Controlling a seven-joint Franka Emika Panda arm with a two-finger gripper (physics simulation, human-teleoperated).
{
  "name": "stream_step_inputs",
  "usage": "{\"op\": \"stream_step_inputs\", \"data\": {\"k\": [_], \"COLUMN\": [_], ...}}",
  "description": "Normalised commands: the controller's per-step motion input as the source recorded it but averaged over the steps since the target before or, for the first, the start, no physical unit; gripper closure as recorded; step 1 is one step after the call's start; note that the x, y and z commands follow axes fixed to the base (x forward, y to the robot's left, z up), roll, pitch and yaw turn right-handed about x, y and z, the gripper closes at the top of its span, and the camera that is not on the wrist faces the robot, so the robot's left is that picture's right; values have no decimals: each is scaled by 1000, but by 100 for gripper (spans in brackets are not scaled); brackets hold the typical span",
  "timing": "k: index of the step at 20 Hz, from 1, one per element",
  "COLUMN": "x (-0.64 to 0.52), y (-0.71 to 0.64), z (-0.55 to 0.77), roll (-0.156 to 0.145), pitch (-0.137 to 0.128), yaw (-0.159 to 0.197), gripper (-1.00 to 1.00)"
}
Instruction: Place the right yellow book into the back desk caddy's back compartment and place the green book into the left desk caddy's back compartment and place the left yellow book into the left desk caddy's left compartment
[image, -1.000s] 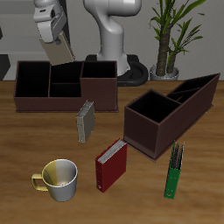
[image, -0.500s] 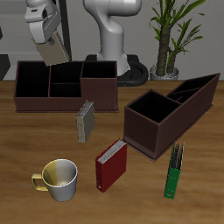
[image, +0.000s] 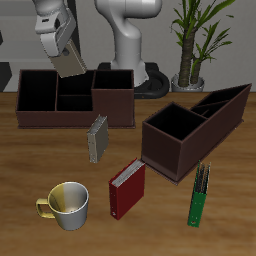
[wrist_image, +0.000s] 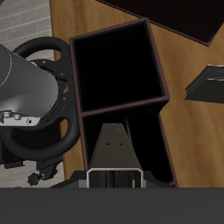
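Now the pincer (image: 66, 60), pinching the right yellow book (image: 70, 63), must lower it into the back desk caddy (image: 60, 112).

- The back desk caddy (image: 72, 98) is set at the back of the surface (image: 20, 170), square to the front edge.
- The right yellow book (image: 70, 62) is held tilted in the hand (image: 62, 45), above the back desk caddy's compartments.
- The left yellow book (image: 98, 138) is stood upright just before the back desk caddy.
- The left desk caddy (image: 195, 127) is set skewed beside it.
- The red book (image: 126, 189) is stood nearer the front edge, between the mug (image: 66, 205) and the green book (image: 200, 194).
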Motion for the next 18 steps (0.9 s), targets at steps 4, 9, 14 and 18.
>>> {"op": "stream_step_inputs", "data": {"k": [4,9,14,18], "x": [-62,-75,93,117], "y": [96,143,-12,-46], "z": [-359,-260,-170,-262], "roll": [4,-10,-53,-65], "pitch": [90,68,61,79], "yaw": [-7,21,-19,-41], "gripper": [100,100,100,100]}}
